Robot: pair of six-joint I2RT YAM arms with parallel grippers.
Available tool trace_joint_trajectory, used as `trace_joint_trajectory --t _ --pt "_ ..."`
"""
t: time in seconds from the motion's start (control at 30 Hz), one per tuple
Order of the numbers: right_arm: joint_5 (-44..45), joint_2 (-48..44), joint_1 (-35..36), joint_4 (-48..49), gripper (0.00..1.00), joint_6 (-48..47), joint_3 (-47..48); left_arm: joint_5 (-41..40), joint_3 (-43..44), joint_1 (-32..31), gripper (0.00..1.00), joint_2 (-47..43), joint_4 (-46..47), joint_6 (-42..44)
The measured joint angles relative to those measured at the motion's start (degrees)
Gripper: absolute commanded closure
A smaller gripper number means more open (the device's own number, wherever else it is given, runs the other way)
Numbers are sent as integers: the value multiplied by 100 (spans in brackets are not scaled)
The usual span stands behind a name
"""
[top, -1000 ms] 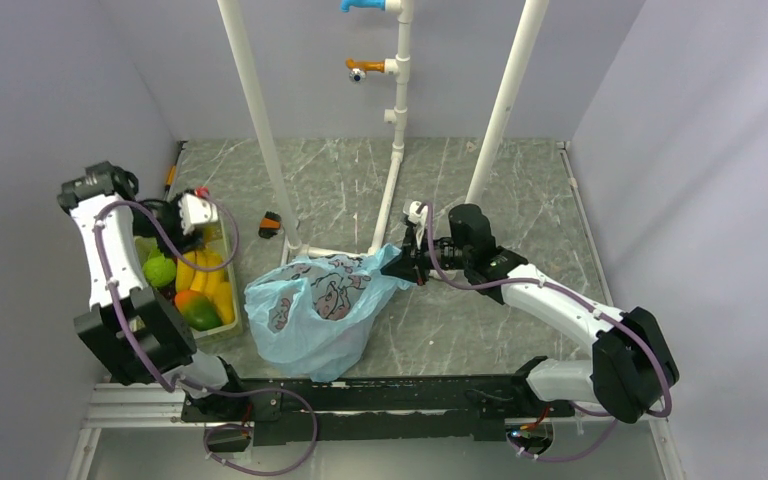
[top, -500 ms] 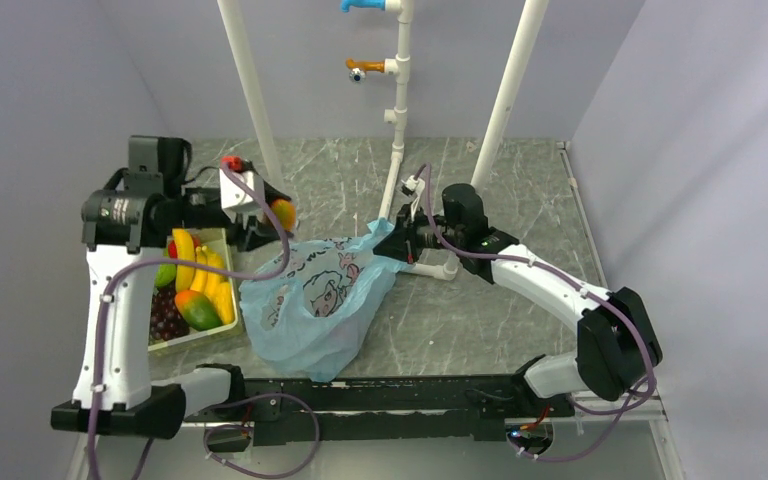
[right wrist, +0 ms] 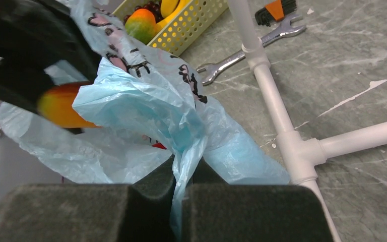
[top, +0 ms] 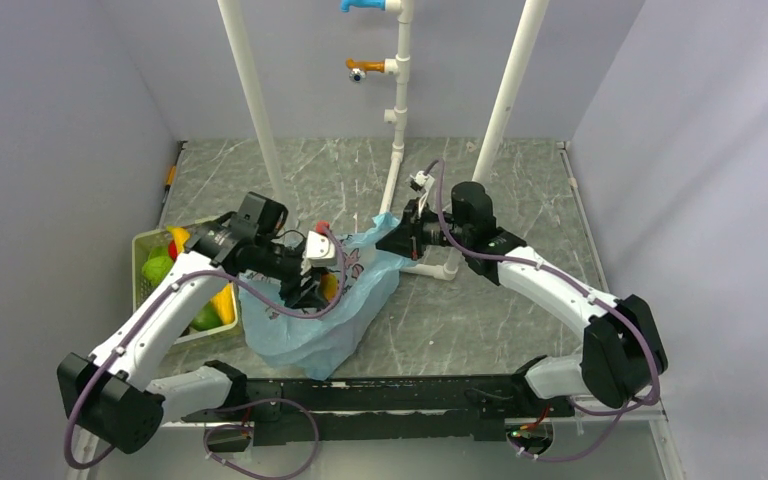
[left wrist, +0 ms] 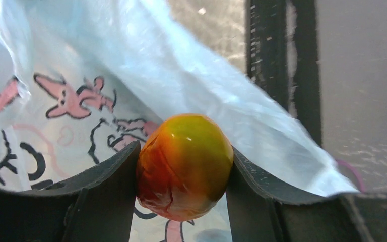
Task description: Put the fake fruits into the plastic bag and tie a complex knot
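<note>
— Grey marbled stone, is that what you're working on?

— Yes, that's the table [top: 520, 190], and my two bases sit at its near edge. A white pipe frame [right wrist: 277, 111] stands on it, with uprights rising at the back and a tee joint lying flat just beside my right wrist.

— And the plastic bag?

— The plastic bag [top: 305, 335] lies crumpled between my arms, light blue with dark cartoon prints. Its upper edge is pulled up toward the right. My right end effector [right wrist: 180, 191] is closed on that edge, with a twisted strip of blue film pinched between the pads.

— What's to your left?

— A yellow perforated basket [top: 145, 245] sits by the left wall, just beside the bag. It holds bananas [top: 222, 300], a green fruit [top: 157, 268], a second orange-green fruit [right wrist: 142, 25] and dark grapes [right wrist: 148, 7]. A steel wrench [right wrist: 232, 60] lies flat between the basket and the frame.

— And your left end effector?

— My left end effector [left wrist: 182, 154] grips a glossy mango [left wrist: 191, 176], red-orange below and yellow-green on top, with both fingers pressed on its sides. It hangs over the bag's printed plastic near the raised edge. I cannot tell whether it has passed the rim. A sliver of red [right wrist: 158, 146] shows among the folds, too small to name.
</note>
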Motion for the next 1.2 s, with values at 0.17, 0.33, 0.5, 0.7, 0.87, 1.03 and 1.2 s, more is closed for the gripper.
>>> trace_joint_trajectory --t 0.17,0.33,0.5,0.7,0.87,1.03,1.2 --pt "-50 -184 -17 103 100 -44 -116 -1027 -907 -516 49 -87 1191 -385" --pt "-68 -184 -28 155 100 -114 -221 -1923 -1543 -1226 23 -48 1862 -603" --pt "-70 -186 -31 149 100 -343 -302 -2369 -1377 -1311 1 173 1904 -782" --pt "-72 -256 -31 149 100 -634 -525 -2190 256 -1257 0 -120 1445 -1167" --pt "-72 -280 -31 122 100 -809 -601 -1545 1574 -485 1 -455 1508 -1585" --pt "-92 -382 -31 81 100 -925 -603 -1268 2479 990 1 -422 1622 -2457" --pt "-127 -452 -31 9 100 -1040 -603 -1792 2531 2726 1 -437 1121 -2874"
